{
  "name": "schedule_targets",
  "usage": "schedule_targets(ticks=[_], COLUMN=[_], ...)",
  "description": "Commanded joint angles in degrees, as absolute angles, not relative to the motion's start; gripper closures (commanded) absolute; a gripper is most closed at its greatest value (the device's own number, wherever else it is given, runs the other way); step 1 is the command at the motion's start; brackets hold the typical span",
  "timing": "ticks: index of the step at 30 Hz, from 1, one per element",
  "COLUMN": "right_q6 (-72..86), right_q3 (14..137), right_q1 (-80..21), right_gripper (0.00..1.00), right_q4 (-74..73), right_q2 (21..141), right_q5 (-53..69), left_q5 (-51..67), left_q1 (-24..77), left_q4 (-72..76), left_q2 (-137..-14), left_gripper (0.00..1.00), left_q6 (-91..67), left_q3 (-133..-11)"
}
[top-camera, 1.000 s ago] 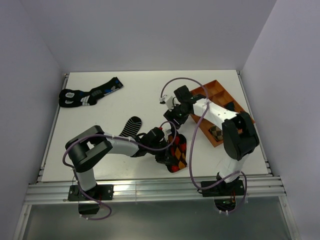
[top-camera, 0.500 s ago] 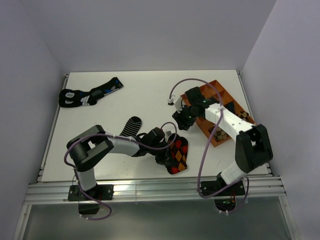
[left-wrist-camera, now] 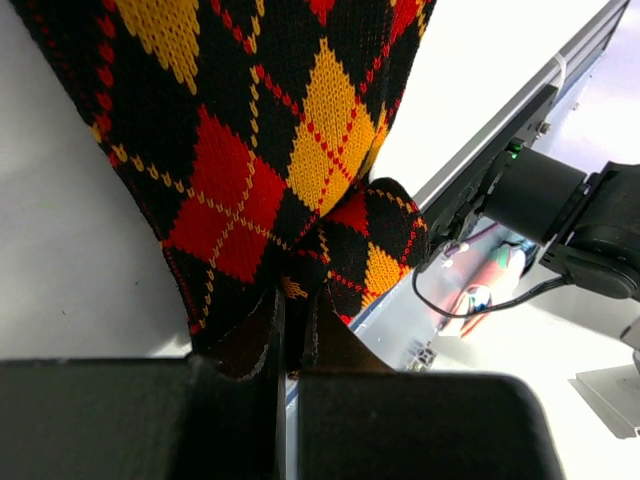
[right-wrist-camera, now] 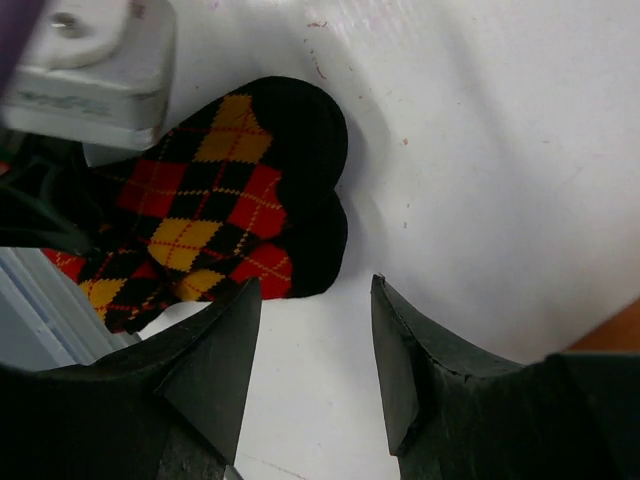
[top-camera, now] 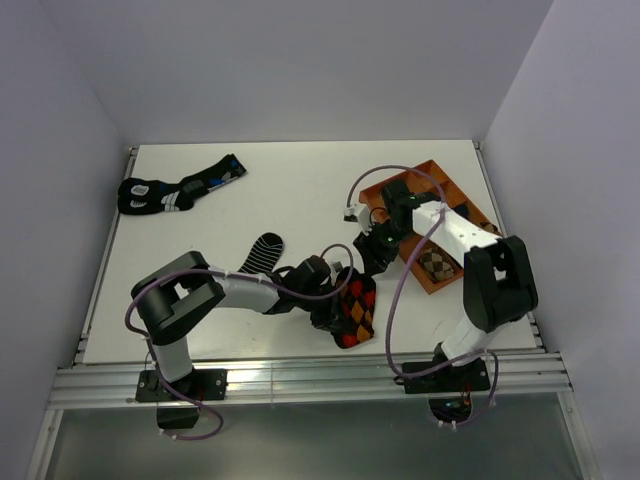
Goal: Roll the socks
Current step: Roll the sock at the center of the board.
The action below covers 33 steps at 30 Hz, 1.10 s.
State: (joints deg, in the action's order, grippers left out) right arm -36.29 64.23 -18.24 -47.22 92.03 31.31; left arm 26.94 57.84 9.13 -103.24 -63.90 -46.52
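Argyle sock: black with red and orange diamonds, bunched at the left gripper, whose jaws are clamped on a fold. Right gripper: jaws apart, the sock's rounded end just beyond its tips, not touching. Only the overhead view shows the striped sock, beside the left arm.

Your workspace: a white table boxed in by three plain walls.
From the top view you see a pale, bare back wall with a left wall and a right wall slanting in to meet it, all a soft lavender-grey with no window in any of them. The tabletop is matte white and evenly lit. Along its near edge runs a slotted aluminium rail that catches a bright glare, and below that you have a grey panel.
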Motion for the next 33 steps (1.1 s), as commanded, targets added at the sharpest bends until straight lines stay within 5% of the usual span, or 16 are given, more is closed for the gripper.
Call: schedule_targets(ticks=[1,18,25,33], right_q6=[-37.71,-31.29,-30.76,-30.59], right_q3=[68.72,74.0,73.3,72.42], right_q1=[-18.89,-23.73,-23.73,-23.64], right_gripper=[0.44,0.44,0.68,0.76], right_q4=[-49.83,-42.89,-42.37,-43.77], right_q2=[95.0,106.96,104.95,98.1], right_q5=[34.45,30.41,31.03,30.41], left_q5=[20.22,18.46,18.02,18.02], left_q1=[58.97,60.47,60.73,61.0], left_q4=[0.7,1.49,1.05,1.85], left_q2=[-102.83,-102.3,-102.39,-103.01], left_gripper=[1.0,1.0,1.0,1.0], left_q6=[-62.14,-62.58,-62.58,-63.02], left_q3=[-45.35,-45.35,-45.88,-45.7])
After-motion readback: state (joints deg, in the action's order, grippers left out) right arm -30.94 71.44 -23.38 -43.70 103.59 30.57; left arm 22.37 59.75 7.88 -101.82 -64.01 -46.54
